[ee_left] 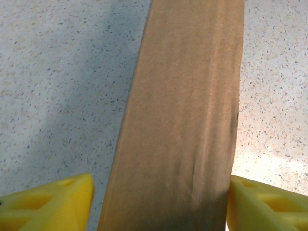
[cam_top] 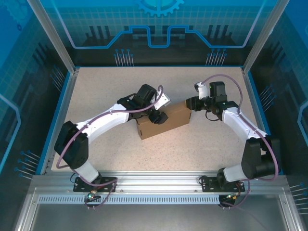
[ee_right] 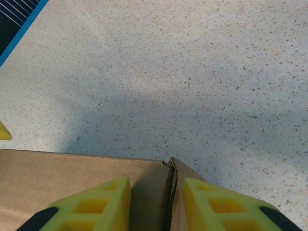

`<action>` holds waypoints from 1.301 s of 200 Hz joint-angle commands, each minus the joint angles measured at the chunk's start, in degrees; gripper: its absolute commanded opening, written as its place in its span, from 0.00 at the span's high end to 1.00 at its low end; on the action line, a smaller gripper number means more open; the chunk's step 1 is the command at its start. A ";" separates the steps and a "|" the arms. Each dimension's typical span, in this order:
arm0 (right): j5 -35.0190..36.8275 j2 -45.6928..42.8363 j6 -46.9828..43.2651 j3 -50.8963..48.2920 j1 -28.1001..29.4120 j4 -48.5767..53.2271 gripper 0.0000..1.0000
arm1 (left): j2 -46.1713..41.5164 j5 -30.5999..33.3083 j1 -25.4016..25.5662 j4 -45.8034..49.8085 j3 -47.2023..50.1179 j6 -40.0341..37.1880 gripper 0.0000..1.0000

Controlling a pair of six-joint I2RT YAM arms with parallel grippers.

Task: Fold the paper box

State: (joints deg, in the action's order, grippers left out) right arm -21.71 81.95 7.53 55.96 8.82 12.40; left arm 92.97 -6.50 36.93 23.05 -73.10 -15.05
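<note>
The paper box (cam_top: 166, 124) is a closed brown cardboard block lying slantwise mid-table. My left gripper (cam_top: 159, 117) hangs over its left half. In the left wrist view the box (ee_left: 183, 120) runs up between the yellow fingers (ee_left: 48, 204). The right finger touches its edge and the left one stands off, so the left gripper (ee_left: 161, 192) is open. My right gripper (cam_top: 189, 103) is at the box's right end. Its jaws (ee_right: 156, 192) straddle the ragged end-flap edge (ee_right: 171, 183), open, with a gap on the left side.
The speckled tabletop (cam_top: 202, 144) is bordered by blue rims and metal frame posts (cam_top: 57, 43). The aluminium rail with both arm bases (cam_top: 159, 185) runs along the near edge.
</note>
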 commanded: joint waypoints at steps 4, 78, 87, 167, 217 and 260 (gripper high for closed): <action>2.86 1.47 -0.41 -2.63 -0.73 7.99 0.67 | -5.57 2.10 -0.19 -3.26 2.48 4.28 0.21; 2.93 1.81 -0.77 -2.02 -0.49 8.16 0.67 | -18.79 7.33 -8.01 -5.80 14.95 20.45 0.28; 2.88 1.90 -0.81 -1.98 -0.51 8.16 0.67 | -20.83 6.91 -9.82 -6.29 17.27 23.51 0.29; 2.99 2.48 -0.48 -1.85 -0.38 7.68 0.67 | -26.44 4.51 -12.50 -3.36 27.26 29.02 0.29; 4.03 2.17 0.63 -3.11 -0.46 7.72 0.67 | -27.73 3.58 -12.41 -5.17 34.08 31.96 0.32; 4.42 1.22 2.92 -5.95 0.20 6.99 0.68 | -30.49 5.24 -10.67 -9.44 40.22 32.60 0.33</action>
State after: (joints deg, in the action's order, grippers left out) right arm -21.96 81.67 9.21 54.81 8.88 10.81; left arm 62.76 -2.37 24.86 6.76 -38.26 18.00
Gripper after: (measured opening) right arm 0.320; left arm 0.675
